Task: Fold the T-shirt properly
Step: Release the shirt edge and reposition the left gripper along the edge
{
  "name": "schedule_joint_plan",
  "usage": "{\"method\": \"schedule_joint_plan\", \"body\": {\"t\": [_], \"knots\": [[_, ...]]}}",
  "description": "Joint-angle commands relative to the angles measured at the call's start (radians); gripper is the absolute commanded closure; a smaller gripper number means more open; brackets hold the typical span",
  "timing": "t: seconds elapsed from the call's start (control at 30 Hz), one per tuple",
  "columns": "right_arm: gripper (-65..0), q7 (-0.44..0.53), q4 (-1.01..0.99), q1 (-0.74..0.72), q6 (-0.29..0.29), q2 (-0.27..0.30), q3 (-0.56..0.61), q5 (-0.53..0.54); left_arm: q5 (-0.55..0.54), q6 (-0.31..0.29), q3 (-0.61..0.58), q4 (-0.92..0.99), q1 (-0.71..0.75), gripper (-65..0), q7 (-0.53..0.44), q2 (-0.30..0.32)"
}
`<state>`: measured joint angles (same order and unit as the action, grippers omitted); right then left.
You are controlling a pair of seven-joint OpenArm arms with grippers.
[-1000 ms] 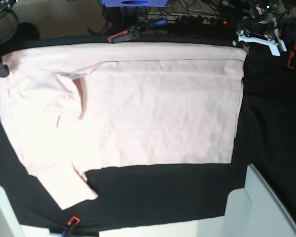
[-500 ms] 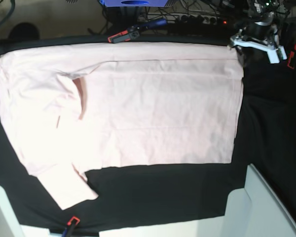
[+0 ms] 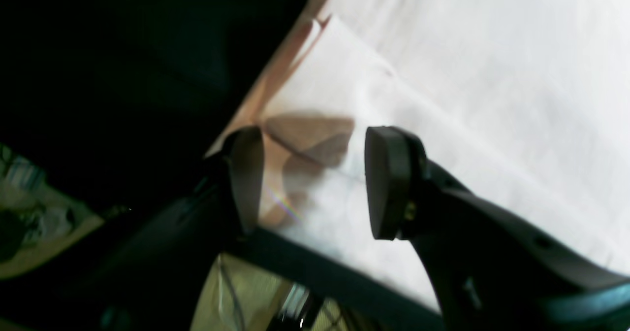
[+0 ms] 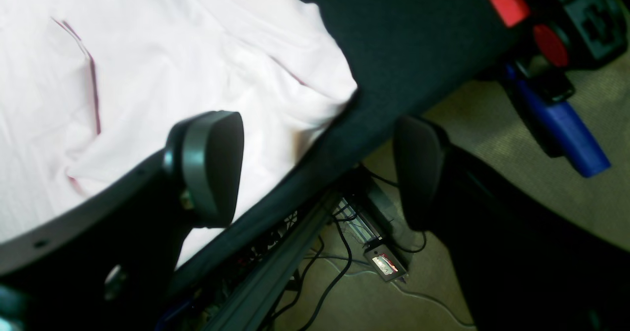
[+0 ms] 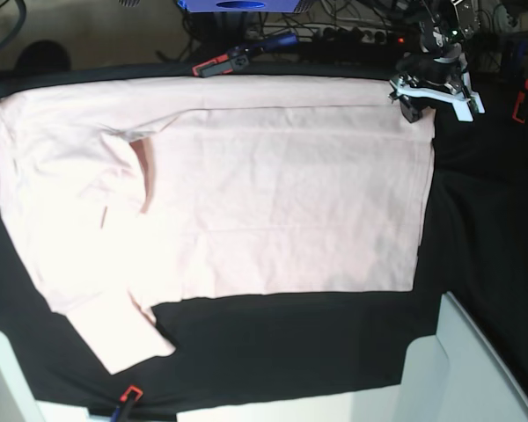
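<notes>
A: Where is the garment?

B: The large pale pink short-sleeved cotton T-shirt (image 5: pixel 246 193) lies spread flat on the desk on its black cloth cover (image 5: pixel 334 338). A strip along its far edge is folded over onto the body. One sleeve (image 5: pixel 123 330) sticks out toward the near-left corner in the base view; the straight side edge runs down the right. No lettering shows on the upper face.

A: Left end effector?

B: The left end effector (image 3: pixel 315 178) is over the far right corner of the T-shirt in the base view (image 5: pixel 431 92). Its two dark padded fingers (image 3: pixel 389 183) stand apart, about half spread, with pink fabric visible in the gap. Nothing is pinched. The wrist picture is blurred, so whether the tips touch the cloth cannot be told.

A: And the right one?

B: The right end effector (image 4: pixel 317 171) shows only in its own wrist view. Its jaws are spread wide and hold nothing. One finger (image 4: pixel 211 166) is above the pink shirt corner, the other beyond the desk edge, over the beige floor and cables (image 4: pixel 344 257).

A: Anything else around?

B: A red-and-black clamp with a blue handle (image 5: pixel 242 54) sits on the far desk edge, and a smaller red clamp (image 5: pixel 128 396) sits at the near edge.
</notes>
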<state>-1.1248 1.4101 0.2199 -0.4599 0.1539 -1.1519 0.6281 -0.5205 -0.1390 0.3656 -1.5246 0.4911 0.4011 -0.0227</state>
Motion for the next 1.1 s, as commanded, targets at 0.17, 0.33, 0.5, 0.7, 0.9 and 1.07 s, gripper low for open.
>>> {"method": "schedule_joint_plan", "body": {"t": [0.17, 0.33, 0.5, 0.7, 0.9, 1.07], "knots": [[-45.4, 0.012, 0.015, -0.003, -0.003, 0.022, -0.004, 0.019, -0.005, -0.007, 0.005, 0.023, 0.013, -32.2, -0.046, 0.01], [-45.4, 0.012, 0.015, -0.003, -0.003, 0.022, -0.004, 0.019, -0.003, -0.007, -0.003, 0.095, -0.024, -32.2, -0.046, 0.01], [-45.4, 0.012, 0.015, -0.001, -0.003, 0.022, -0.004, 0.019, -0.003, -0.007, -0.007, 0.095, -0.039, -32.1, -0.046, 0.01], [-45.4, 0.012, 0.015, -0.004, -0.003, 0.022, -0.003, 0.019, -0.003, -0.007, -0.007, 0.092, -0.038, -29.4, -0.044, 0.008], [-45.3, 0.012, -0.025, -0.006, -0.003, 0.022, 0.039, 0.023, -0.003, -0.007, -0.007, 0.092, -0.036, -11.3, -0.044, 0.008], [-45.3, 0.012, -0.116, -0.027, -0.003, 0.022, 0.04, 0.019, -0.005, -0.007, -0.007, 0.04, -0.018, -9.9, -0.04, 0.005]]}}
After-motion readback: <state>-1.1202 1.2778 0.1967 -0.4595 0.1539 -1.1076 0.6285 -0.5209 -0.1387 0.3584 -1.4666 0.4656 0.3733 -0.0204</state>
